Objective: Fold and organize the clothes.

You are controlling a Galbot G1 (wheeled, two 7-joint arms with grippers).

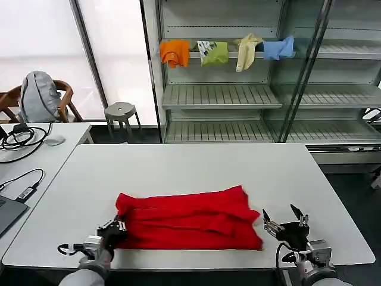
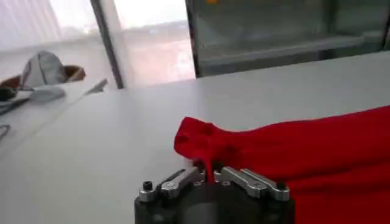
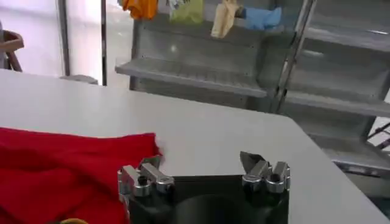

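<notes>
A bright red T-shirt (image 1: 187,219) lies folded into a wide band across the near part of the white table (image 1: 196,164). My left gripper (image 1: 114,229) sits at the shirt's near left corner, its jaws pinched shut on a fold of the red cloth (image 2: 210,159). The shirt (image 2: 304,152) stretches away from it over the table. My right gripper (image 1: 284,222) stands open just off the shirt's near right corner, holding nothing. In the right wrist view the red shirt (image 3: 67,167) lies beside one open finger (image 3: 146,173), the other finger (image 3: 259,167) over bare table.
Metal shelving (image 1: 238,95) stands behind the table, with small orange (image 1: 174,52), green (image 1: 213,52), cream (image 1: 246,50) and blue (image 1: 278,49) garments hung on it. A second table (image 1: 36,149) with cables is at the left; a stool (image 1: 121,113) and chair (image 1: 38,98) behind.
</notes>
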